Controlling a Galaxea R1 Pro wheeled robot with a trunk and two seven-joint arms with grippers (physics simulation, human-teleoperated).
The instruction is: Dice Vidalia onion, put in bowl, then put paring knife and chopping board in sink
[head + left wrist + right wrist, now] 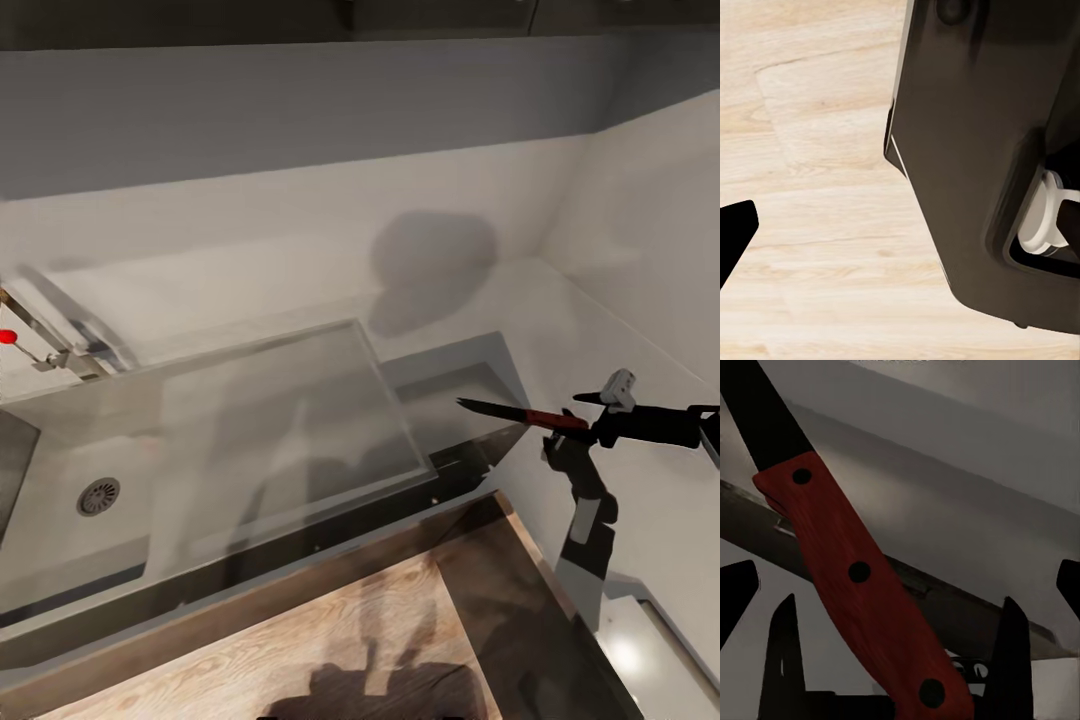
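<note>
My right gripper (577, 425) holds the paring knife (520, 412) level in the air, just right of the sink (300, 340). The dark blade points toward the basin. In the right wrist view, the reddish-brown riveted handle (862, 585) runs between the two fingers (784, 660). The sink is a pale grey basin set in the grey countertop (560, 300), and the see-through chopping board lies over it. Onion and bowl are out of view. In the left wrist view one dark fingertip (735, 232) of the left gripper hangs over the wooden floor.
A drain (98, 495) sits at the basin's left end, and a faucet (55, 352) with a red knob (8, 337) stands behind it. White walls close off the back and right of the counter. Light wood floor (330, 640) lies in front, and my dark body (990, 165) is beside the left gripper.
</note>
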